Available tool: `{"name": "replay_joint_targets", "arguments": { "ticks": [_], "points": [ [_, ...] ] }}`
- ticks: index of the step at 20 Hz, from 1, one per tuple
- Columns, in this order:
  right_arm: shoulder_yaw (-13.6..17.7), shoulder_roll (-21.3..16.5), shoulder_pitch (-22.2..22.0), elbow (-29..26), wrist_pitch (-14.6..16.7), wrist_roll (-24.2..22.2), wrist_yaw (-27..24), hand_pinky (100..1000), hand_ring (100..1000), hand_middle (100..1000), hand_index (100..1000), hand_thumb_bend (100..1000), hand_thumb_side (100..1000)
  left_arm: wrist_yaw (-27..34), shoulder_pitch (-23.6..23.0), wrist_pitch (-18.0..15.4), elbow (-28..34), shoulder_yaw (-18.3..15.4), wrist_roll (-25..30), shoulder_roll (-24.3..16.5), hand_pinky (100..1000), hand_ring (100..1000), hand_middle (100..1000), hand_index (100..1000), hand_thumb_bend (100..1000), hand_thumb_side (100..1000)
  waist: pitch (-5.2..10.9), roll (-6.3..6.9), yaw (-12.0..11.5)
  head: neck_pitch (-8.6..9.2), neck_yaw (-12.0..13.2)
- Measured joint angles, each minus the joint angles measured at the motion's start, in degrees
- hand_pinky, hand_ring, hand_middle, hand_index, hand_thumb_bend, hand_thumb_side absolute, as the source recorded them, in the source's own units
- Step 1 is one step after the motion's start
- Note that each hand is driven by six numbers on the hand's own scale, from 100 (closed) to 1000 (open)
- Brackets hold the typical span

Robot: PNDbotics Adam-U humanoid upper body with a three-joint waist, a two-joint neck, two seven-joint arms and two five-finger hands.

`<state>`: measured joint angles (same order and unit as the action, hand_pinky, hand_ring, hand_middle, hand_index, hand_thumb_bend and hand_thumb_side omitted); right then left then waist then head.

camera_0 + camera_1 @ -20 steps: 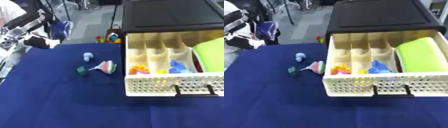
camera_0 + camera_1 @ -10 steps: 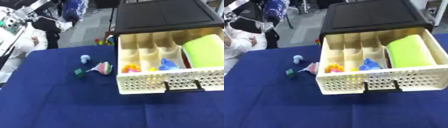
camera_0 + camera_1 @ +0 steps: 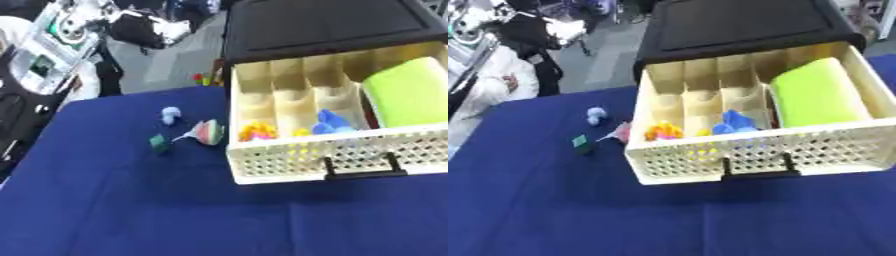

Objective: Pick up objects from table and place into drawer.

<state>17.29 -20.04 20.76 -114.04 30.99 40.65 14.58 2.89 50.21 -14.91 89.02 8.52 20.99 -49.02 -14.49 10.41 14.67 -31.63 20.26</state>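
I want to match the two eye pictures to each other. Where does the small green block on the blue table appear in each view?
Left eye view: the small green block lies left of centre, beside the pink and green striped toy.
Right eye view: the block sits further toward the left edge, at about the same height.
Shared landmark: the drawer's black handle, on the front of the cream drawer, to the block's right in both views.

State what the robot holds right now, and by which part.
Nothing is held: the left hand shows empty, and the three small objects lie on the table beside the drawer.
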Motion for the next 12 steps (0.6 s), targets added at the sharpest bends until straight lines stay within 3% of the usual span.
{"name": "replay_joint_targets", "arguments": {
  "ticks": [4,8,12],
  "points": [
    [-0.4,-0.4,1.5,0.0,0.0,0.0,-0.6,643,695,522,737,100,965,4.4,1.0,-1.6,-2.5,0.4,1.3,1.3,327,516,408,430,100,482,-0.21,1.53,2.1,-0.02,1.3],
    [-0.9,-0.6,2.9,0.0,0.3,-0.3,-1.6,644,696,521,737,100,963,6.4,1.4,-2.8,-7.0,0.3,2.3,2.6,321,513,407,432,100,561,-0.40,2.53,4.7,-0.02,3.0],
    [-1.1,-0.9,3.5,0.0,0.4,-0.4,-2.4,644,699,520,738,100,963,11.2,2.0,-2.8,-11.5,0.1,5.5,3.6,316,510,403,404,100,619,-0.92,3.11,5.7,-0.09,3.5]
  ]
}}
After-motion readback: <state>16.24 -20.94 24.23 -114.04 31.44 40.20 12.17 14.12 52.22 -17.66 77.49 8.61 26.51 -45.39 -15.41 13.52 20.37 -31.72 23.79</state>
